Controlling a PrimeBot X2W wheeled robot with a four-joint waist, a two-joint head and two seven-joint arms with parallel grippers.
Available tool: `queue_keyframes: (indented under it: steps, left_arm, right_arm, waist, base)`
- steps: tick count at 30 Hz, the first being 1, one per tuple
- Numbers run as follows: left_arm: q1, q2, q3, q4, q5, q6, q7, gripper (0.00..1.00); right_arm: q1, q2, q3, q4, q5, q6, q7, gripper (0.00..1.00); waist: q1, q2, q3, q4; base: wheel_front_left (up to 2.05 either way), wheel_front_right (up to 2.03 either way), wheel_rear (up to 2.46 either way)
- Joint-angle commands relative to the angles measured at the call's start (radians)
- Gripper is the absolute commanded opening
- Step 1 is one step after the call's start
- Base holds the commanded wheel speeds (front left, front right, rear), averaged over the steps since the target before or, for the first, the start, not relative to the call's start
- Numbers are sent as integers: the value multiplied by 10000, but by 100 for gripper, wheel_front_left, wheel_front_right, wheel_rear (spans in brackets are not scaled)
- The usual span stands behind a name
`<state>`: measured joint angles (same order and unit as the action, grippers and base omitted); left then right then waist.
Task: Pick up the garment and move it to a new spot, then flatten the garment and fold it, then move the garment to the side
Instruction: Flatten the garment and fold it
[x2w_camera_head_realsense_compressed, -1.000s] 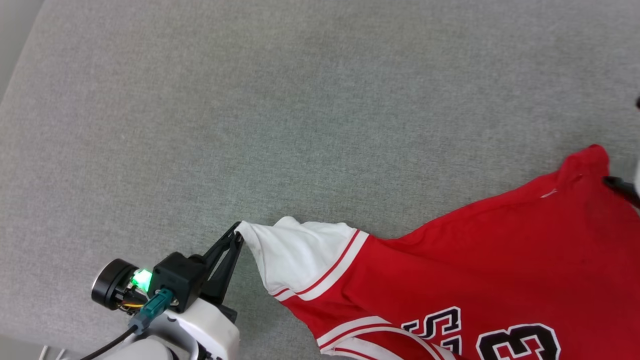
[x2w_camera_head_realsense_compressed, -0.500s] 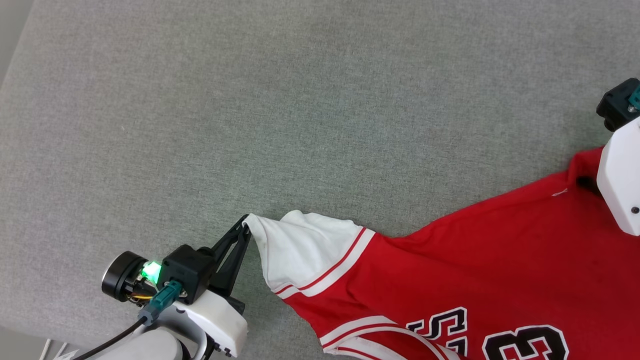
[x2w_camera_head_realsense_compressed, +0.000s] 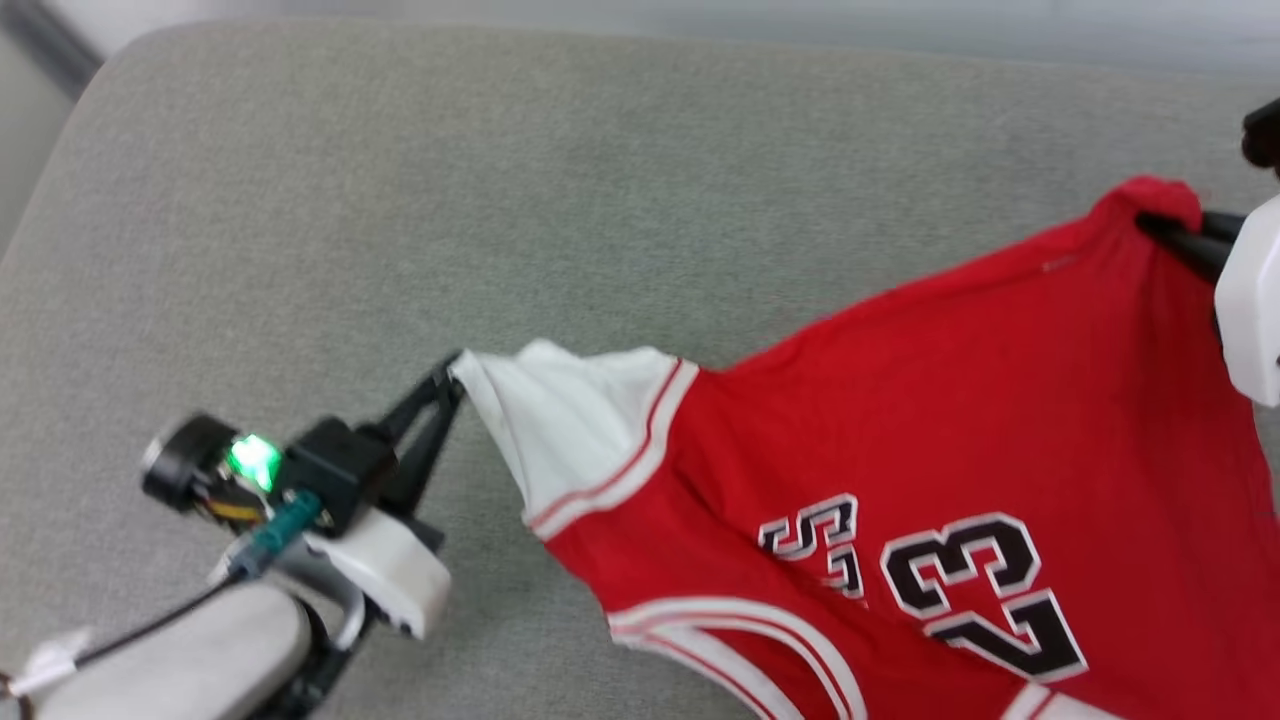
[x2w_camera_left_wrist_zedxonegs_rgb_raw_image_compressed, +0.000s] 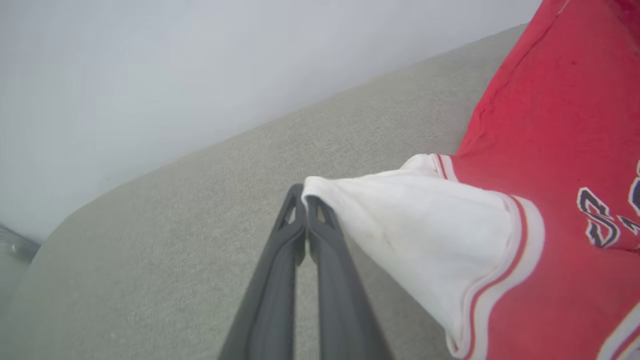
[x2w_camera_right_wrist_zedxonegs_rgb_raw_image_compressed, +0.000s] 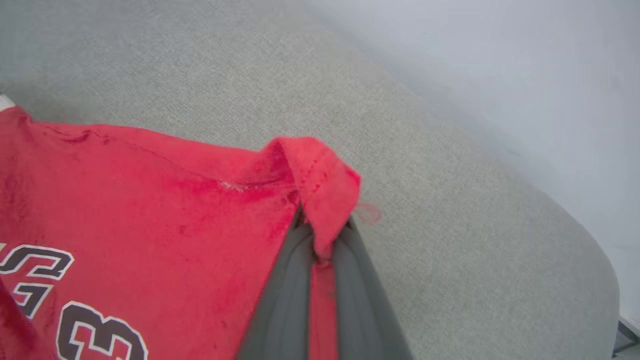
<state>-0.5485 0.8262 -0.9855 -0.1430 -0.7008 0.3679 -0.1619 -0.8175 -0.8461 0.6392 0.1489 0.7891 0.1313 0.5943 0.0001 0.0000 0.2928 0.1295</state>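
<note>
Red garment (x2w_camera_head_realsense_compressed: 900, 420), pinched by left gripper (x2w_camera_head_realsense_compressed: 455, 372) and right gripper (x2w_camera_head_realsense_compressed: 1150, 222), spans grey cushion (x2w_camera_head_realsense_compressed: 400, 200).

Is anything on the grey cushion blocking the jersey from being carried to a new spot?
Nothing visible does. The left gripper pinches the garment at its white sleeve, the right gripper at a red corner, and the grey cushion beyond shows no other object.

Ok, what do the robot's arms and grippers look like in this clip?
Left gripper: two long, slim dark-grey fingers on a black block with a green light, teal connector, black cable and white wrist shell. Right gripper: same dark fingers, white shell.
</note>
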Motion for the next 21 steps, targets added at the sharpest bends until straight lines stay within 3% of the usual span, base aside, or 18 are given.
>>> queue_keyframes:
  steps: [1, 11, 15, 21]
  left_arm:
    - [-282, 96, 105, 15, 133, -35, 25, 0]
    - [-3160, -493, 842, 828, 448, -1104, 253, 0]
    - [-4951, -775, 1211, 1560, 625, -1772, 495, 0]
    - [-7022, -1339, 1527, 2509, 861, -2384, 683, 0]
  right_arm:
    - [-169, 33, -41, -38, 50, -11, -116, 0]
    - [-1259, 782, -1036, 57, -899, -13, -2042, 0]
    - [-2400, 1556, -1712, 477, -1734, -13, -2456, 0]
    - [-3983, 2253, -2231, 1178, -2563, -11, -2632, 0]
  waist:
    - [-1, 0, -191, -211]
    - [-1, 0, 204, -800]
    - [-1, 0, 749, -1078]
    - [-1, 0, 1422, -1153]
  base:
    - [0, 0, 0]
    - [0, 0, 0]
    - [0, 0, 0]
    - [0, 0, 0]
